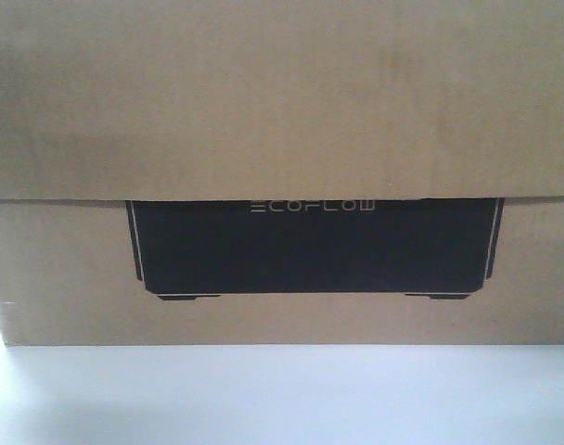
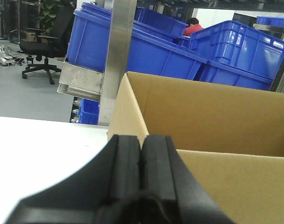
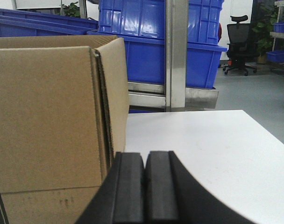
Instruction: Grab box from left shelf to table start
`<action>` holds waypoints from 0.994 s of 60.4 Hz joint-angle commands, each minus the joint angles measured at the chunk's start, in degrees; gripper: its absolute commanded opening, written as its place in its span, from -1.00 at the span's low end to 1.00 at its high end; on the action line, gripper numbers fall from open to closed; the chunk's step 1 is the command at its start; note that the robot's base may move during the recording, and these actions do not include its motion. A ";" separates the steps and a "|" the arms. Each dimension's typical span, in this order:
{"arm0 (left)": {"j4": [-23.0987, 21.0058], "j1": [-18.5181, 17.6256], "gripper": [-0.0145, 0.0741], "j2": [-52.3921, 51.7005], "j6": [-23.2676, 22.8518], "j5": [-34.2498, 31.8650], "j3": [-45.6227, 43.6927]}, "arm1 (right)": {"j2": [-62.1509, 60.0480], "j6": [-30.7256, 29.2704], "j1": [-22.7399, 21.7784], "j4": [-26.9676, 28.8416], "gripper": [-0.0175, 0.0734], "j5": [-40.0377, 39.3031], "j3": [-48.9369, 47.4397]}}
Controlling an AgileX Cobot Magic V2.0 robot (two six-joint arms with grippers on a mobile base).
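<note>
I read the box [image 1: 282, 139] as already sitting on the white worktop [image 1: 282, 399], off the shelf [image 3: 177, 56] at 12 o'clock behind. Left fingers [image 2: 142, 172] and right fingers [image 3: 145, 186] are pressed together, holding nothing. Looks nearly done; arms just flank the box.

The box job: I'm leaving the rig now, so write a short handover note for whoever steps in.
Left tool: shut, empty, beside the box's left flap.
Right tool: shut, empty, by the box's right side.
Box: standing on the white table, flaps open, ECOFLOW panel facing the front camera. Neither tool grips it.
Shelf: behind the table, its blue bins in place.
Done: box appears off the shelf and on the table.
Left: confirm placement, then back the arms away.
</note>
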 commanded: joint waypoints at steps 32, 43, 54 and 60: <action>-1.46 0.11 -0.86 0.30 -0.48 -5.55 -0.16 | -0.22 -0.53 -0.27 -0.33 -0.58 -5.44 -0.12; -2.36 3.17 -0.86 -5.69 7.04 -5.69 6.76 | -0.22 -0.53 -0.27 -0.33 -0.58 -5.44 -0.12; -6.64 6.66 -0.86 -14.32 13.33 -5.59 14.12 | -0.22 -0.53 -0.27 -0.33 -0.58 -5.44 -0.12; -6.75 7.22 -0.86 -16.99 13.48 -5.59 17.84 | -0.22 -0.53 -0.27 -0.33 -0.58 -5.44 -0.12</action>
